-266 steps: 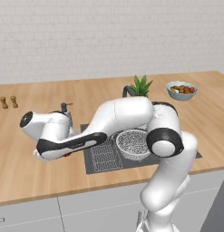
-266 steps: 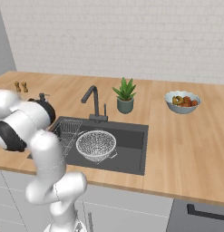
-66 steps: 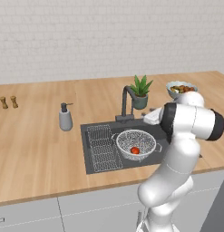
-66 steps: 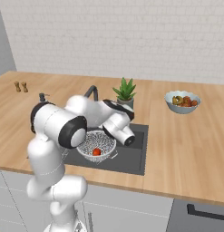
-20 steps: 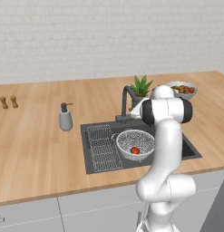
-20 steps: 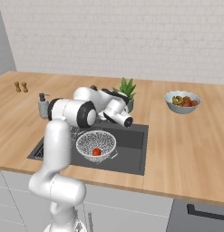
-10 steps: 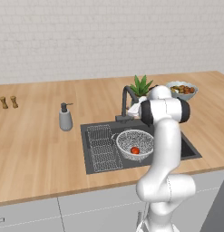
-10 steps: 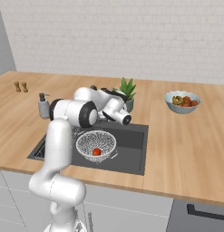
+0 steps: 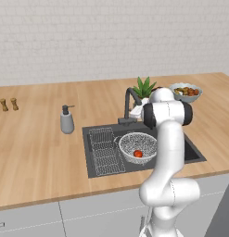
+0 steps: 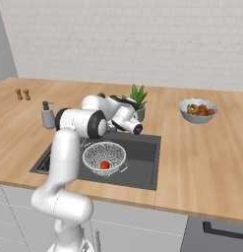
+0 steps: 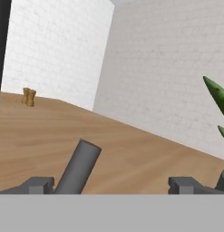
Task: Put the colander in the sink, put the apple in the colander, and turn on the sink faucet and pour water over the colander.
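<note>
The silvery mesh colander (image 9: pixel 136 144) sits in the dark sink (image 9: pixel 190 152), right of the wire rack (image 9: pixel 104 148), and holds the red apple (image 9: pixel 138 153). From the right the colander (image 10: pixel 104 156) and apple (image 10: pixel 105 166) show the same. The dark faucet (image 9: pixel 129 99) rises behind the basin, and my arm bends back toward its base. In the hand view my gripper (image 11: pixel 111 186) is open, fingertips (image 11: pixel 36 185) wide apart. The faucet's grey lever (image 11: pixel 79 167) slants up between them, close to the left tip. The faucet neck (image 11: pixel 1 54) is a dark bar at the left edge.
A potted plant (image 9: pixel 143 87) stands right behind the faucet, its leaves (image 11: pixel 217 99) close to my hand. A grey soap dispenser (image 9: pixel 66 120) is left of the sink, a fruit bowl (image 9: pixel 185 91) at back right, two small shakers (image 9: pixel 8 104) far left.
The apple, absent from the colander in the earliest frames, now lies in it. My arm has swung from over the colander back to the faucet and barely moved in the last second.
</note>
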Available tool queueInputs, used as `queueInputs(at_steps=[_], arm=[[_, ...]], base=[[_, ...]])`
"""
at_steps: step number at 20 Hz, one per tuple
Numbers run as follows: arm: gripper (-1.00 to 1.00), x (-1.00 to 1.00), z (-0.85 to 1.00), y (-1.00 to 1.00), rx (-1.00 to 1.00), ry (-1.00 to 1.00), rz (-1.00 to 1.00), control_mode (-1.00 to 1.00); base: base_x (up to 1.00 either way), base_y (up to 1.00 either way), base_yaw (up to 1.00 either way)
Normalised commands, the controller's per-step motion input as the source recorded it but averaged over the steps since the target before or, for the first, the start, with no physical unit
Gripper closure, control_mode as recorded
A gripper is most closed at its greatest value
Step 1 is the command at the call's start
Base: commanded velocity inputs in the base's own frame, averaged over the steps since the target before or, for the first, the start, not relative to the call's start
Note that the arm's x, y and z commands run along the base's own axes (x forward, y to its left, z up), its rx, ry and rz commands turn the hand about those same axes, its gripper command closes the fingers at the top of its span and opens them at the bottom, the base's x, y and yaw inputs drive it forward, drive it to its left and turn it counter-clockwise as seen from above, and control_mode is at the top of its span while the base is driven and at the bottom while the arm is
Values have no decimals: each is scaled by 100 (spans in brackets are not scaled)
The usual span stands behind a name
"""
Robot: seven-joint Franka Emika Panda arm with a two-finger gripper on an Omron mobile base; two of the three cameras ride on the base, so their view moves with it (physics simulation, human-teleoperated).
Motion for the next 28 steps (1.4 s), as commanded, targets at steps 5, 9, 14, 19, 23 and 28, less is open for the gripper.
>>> queueInputs(at_steps=[5, 9, 14, 19, 23, 28], arm=[[100, 16, 0, 12, 0, 0, 0, -100], [100, 10, -3, 2, 0, 0, 0, -100], [100, 14, -3, -20, 0, 0, 0, -100], [100, 14, -1, -39, 0, 3, -1, -100], [100, 15, -4, -55, 0, 6, -2, -100], [100, 18, -9, -62, 0, 10, -4, -100]], base=[[0, 0, 0], [0, 0, 0], [0, 0, 0], [0, 0, 0], [0, 0, 0], [0, 0, 0]])
